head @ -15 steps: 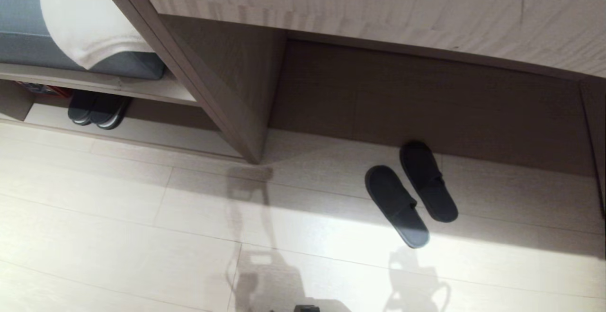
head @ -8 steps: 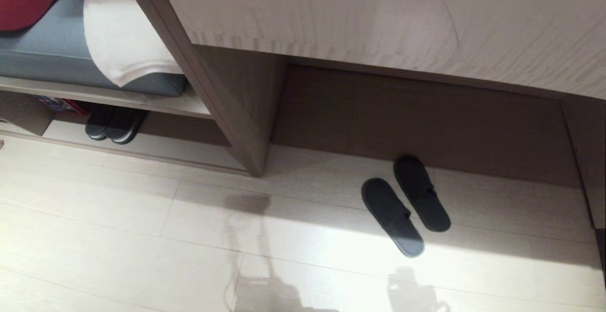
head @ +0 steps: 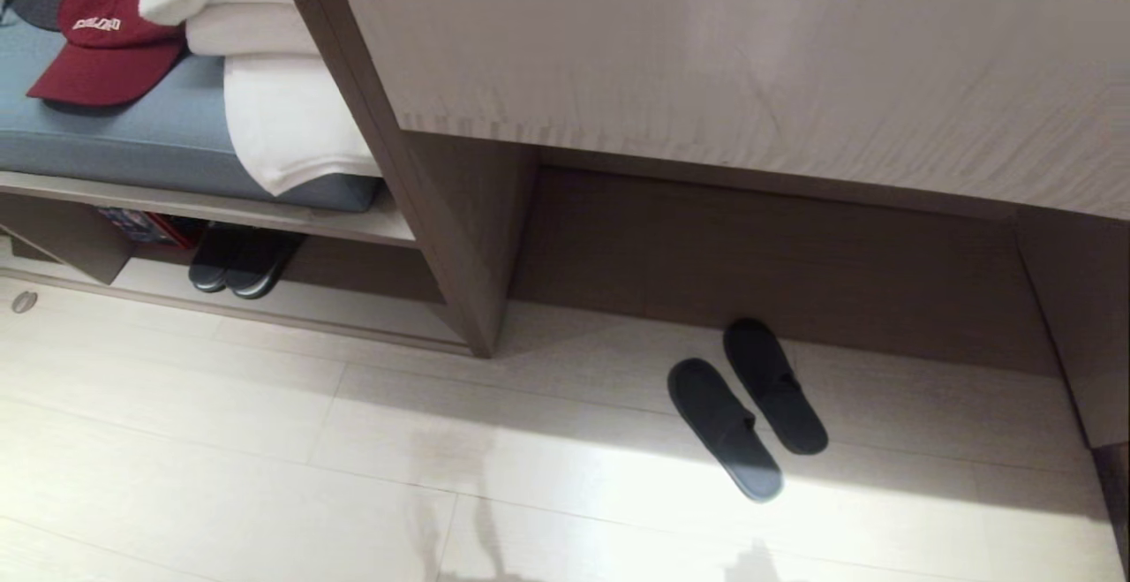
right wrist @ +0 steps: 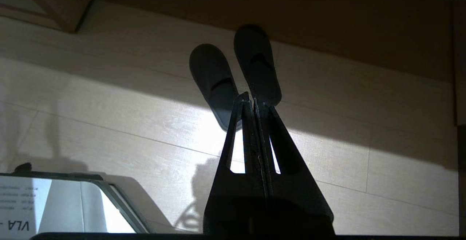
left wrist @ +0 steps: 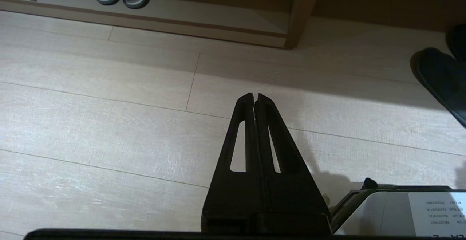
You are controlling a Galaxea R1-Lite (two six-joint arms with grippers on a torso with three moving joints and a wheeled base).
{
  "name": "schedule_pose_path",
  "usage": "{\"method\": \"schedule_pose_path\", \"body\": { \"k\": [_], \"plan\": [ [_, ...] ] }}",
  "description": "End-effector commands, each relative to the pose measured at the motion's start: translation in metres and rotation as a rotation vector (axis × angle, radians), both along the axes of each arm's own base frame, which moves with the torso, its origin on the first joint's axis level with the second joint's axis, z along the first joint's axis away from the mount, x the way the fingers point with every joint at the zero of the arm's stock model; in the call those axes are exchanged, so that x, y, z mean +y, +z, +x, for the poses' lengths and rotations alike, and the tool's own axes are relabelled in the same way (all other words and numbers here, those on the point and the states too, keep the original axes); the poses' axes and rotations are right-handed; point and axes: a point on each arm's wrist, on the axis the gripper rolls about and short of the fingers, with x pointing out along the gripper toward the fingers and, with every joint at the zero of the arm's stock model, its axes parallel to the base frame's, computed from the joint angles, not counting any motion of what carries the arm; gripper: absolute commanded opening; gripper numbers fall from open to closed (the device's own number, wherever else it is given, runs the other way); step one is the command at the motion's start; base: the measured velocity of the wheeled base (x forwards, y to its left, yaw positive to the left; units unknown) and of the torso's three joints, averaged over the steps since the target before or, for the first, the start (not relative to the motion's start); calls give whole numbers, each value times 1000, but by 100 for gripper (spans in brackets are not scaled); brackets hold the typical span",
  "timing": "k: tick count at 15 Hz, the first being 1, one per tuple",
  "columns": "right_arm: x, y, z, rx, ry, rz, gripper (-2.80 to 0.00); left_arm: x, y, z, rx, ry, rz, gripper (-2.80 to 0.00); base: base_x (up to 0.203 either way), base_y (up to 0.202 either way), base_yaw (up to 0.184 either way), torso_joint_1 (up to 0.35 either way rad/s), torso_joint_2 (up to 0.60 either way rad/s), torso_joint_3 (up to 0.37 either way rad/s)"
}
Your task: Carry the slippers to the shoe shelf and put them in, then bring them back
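Two dark grey slippers [head: 746, 410] lie side by side on the pale floor, toes under the long counter; the right wrist view has the slippers [right wrist: 218, 81] just beyond my right gripper [right wrist: 249, 96]. That gripper hangs above the floor, shut and empty. My left gripper [left wrist: 255, 95] is also shut and empty over bare floor, with parts of both slippers at the view's edge. The shoe shelf [head: 353, 310] is the low open cubby at left; the left wrist view shows the shoe shelf [left wrist: 204, 14] ahead. Neither gripper shows in the head view.
Black closed shoes [head: 243, 264] stand inside the shelf's compartment. Above it a grey cushion [head: 115, 140] carries a red cap [head: 106, 52] and folded white towels [head: 282, 123]. The desk counter [head: 706, 52] overhangs the slippers, its side panel [head: 441, 238] reaching the floor.
The whole head view has shifted down and right as the camera tilted up; the red cap and more of the towels have come into sight. The slippers lie where they were.
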Motion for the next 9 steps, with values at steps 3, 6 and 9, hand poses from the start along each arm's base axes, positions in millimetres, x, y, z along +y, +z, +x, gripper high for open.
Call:
{"method": "schedule_pose_path", "body": {
  "k": [3, 6, 9],
  "plan": [
    [0, 0, 0, -3, 0, -1, -280, 0, 0, 0, 1, 0, -1, -280, 0, 0, 0, 4, 0, 205],
    [0, 0, 0, -3, 0, -1, -280, 0, 0, 0, 1, 0, -1, -280, 0, 0, 0, 1, 0, 203],
    [0, 0, 0, -3, 1, -1, -280, 0, 0, 0, 1, 0, -1, -280, 0, 0, 0, 3, -1, 206]
  ]
}}
